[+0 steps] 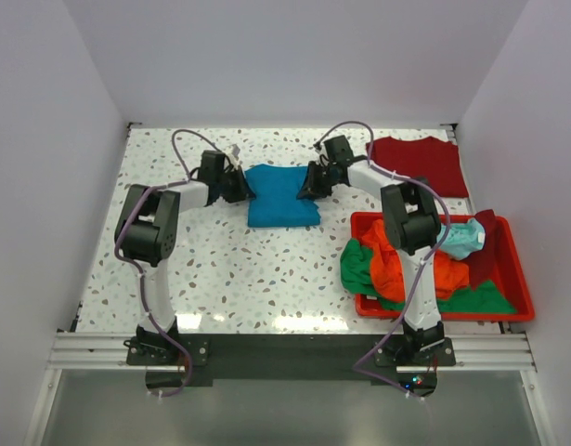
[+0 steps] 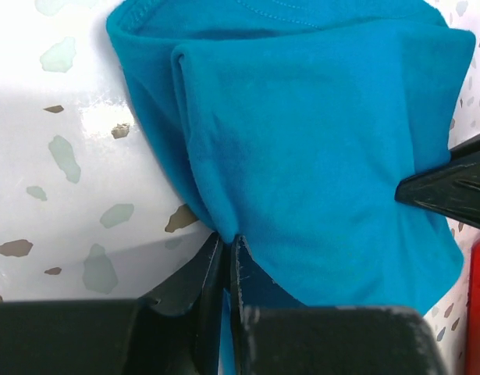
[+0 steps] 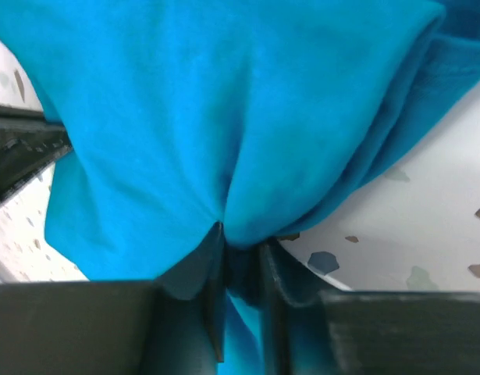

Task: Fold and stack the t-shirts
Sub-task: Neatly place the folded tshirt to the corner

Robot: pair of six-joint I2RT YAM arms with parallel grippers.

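A teal-blue t-shirt point(image 1: 281, 196) lies folded on the speckled table point(image 1: 229, 269) at the middle back. My left gripper point(image 1: 245, 187) is shut on its left edge; the left wrist view shows the blue cloth point(image 2: 318, 141) pinched between my closed fingers point(image 2: 211, 269). My right gripper point(image 1: 306, 185) is shut on its right edge; the right wrist view shows the cloth point(image 3: 185, 109) bunched between the fingers point(image 3: 212, 258). A dark red t-shirt point(image 1: 421, 162) lies flat at the back right. Orange point(image 1: 385, 260), green point(image 1: 357, 269) and pale aqua point(image 1: 461, 240) shirts are piled in the bin.
The red plastic bin point(image 1: 517, 279) stands at the right front, heaped with shirts that spill over its left rim. White walls close in the table on the left, back and right. The arm bases sit on a rail at the near edge.
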